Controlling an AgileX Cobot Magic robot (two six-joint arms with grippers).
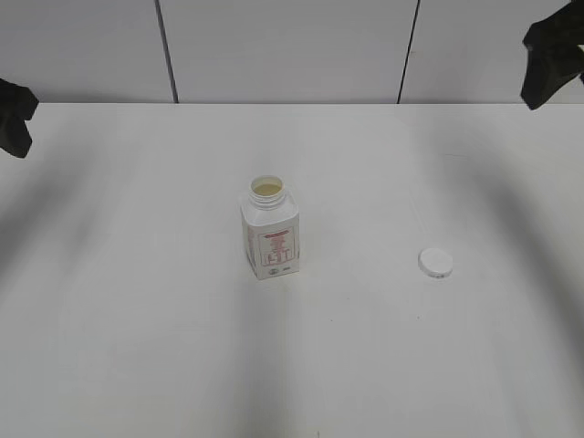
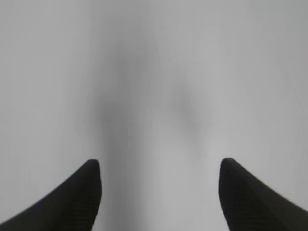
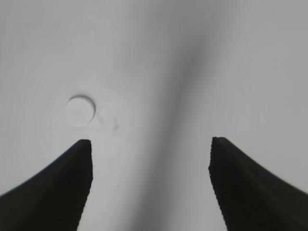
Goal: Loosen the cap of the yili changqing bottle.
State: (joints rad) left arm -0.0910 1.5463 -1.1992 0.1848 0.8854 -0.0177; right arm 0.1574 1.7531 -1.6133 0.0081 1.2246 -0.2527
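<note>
The yili changqing bottle (image 1: 270, 234) stands upright near the middle of the white table, its neck open and uncapped, pink-red label facing me. The white cap (image 1: 435, 262) lies flat on the table to the bottle's right, apart from it; it also shows in the right wrist view (image 3: 80, 110), ahead and left of the jaws. My right gripper (image 3: 150, 144) is open and empty, raised at the far right edge of the exterior view (image 1: 550, 55). My left gripper (image 2: 160, 166) is open and empty over bare table, at the far left (image 1: 13, 119).
The white table (image 1: 137, 319) runs to a pale panelled wall (image 1: 283, 46) at the back. Soft arm shadows fall across the tabletop on both sides.
</note>
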